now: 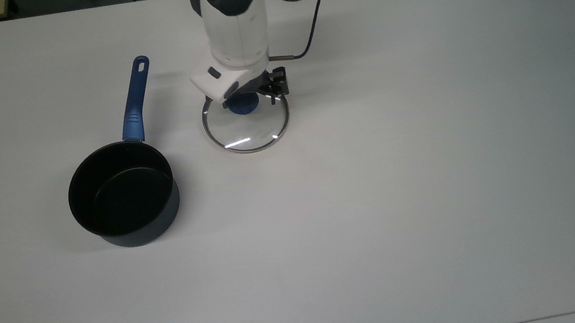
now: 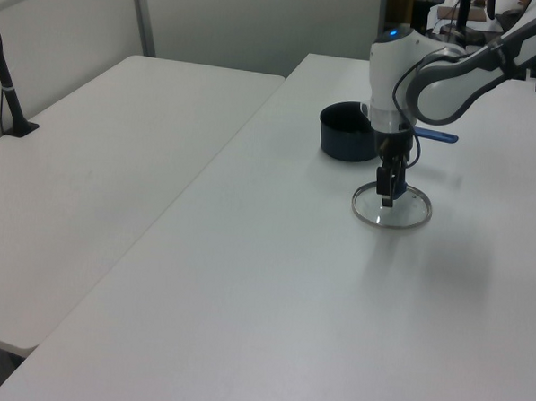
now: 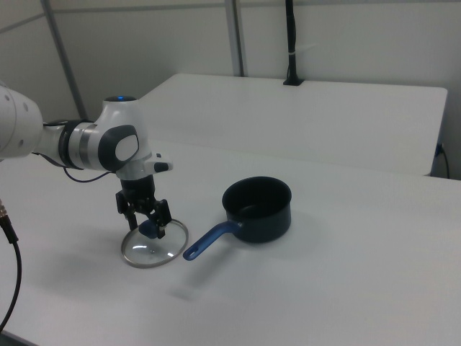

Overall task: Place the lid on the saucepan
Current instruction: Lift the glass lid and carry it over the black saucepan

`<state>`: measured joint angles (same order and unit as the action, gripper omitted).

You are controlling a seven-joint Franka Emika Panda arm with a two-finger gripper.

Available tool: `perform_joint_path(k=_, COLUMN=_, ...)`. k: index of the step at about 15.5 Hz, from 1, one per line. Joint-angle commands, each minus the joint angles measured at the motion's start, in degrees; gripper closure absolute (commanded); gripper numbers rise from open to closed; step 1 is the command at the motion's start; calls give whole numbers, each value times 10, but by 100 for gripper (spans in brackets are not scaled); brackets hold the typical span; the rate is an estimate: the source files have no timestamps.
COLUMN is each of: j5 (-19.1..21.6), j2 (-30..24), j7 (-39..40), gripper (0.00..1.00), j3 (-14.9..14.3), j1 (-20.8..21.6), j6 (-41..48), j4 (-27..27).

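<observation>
1. The gripper (image 3: 146, 222) is hanging directly over the lid (image 1: 246, 128), its two black fingers spread and straddling the blue knob (image 1: 242, 104), one on each side; they are not visibly pinching it, so the claw is released.
2. The knob is therefore lying right between and level with the fingertips, so the coming move is, by my judgement, a squeeze rather than any sideways travel.
3. The lid is lying flat on the white table (image 1: 430, 166), just beside the saucepan's handle (image 1: 136, 100) but not touching it, and the saucepan (image 1: 123, 194) is standing apart from it, toward the top view's lower left.
4. The handle is running long and straight away from the pan toward the top view's upper edge, with a hole at its far end, so the carry to the pan will be passing beside it.
5. The lid is a round clear glass disc ringed by a thin steel rim that is catching bright glints; the knob is small, rounded and matt blue.
6. The saucepan is round and deep, matt black inside and dark blue-grey outside, sitting open and empty, its mouth looking about as wide as the lid.
</observation>
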<state>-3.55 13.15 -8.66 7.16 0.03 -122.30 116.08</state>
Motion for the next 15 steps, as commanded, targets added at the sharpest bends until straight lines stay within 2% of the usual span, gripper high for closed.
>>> perform_joint_path(k=1, j5=-1, j2=-2, j7=-45, gripper=57, j3=3, j1=2, j6=0, j4=-3)
perform_joint_path(k=2, j5=0, j2=-8, j7=-56, gripper=66, j3=3, j1=-1, j6=1, j4=-7)
perform_joint_path(k=3, j5=0, j2=-15, j7=-56, gripper=68, j3=4, j1=-3, j6=15, j4=-15)
perform_joint_path(k=7, j5=0, j2=-56, j7=-18, gripper=68, j3=14, j1=-1, j6=114, j4=-68)
perform_joint_path(k=8, j5=1, j2=-62, j7=5, gripper=68, j3=24, j1=-4, j6=142, j4=-97)
perform_joint_path(k=10, j5=4, j2=-56, j7=40, gripper=68, j3=26, j1=-6, j6=190, j4=-171)
perform_joint_path(k=11, j5=12, j2=-52, j7=43, gripper=68, j3=22, j1=-14, j6=195, j4=-205)
perform_joint_path(k=12, j5=28, j2=-50, j7=50, gripper=67, j3=19, j1=-41, j6=191, j4=-236)
perform_joint_path(k=13, j5=28, j2=-39, j7=59, gripper=65, j3=17, j1=-61, j6=189, j4=-254)
perform_joint_path(k=15, j5=27, j2=9, j7=71, gripper=66, j3=8, j1=-103, j6=167, j4=-325)
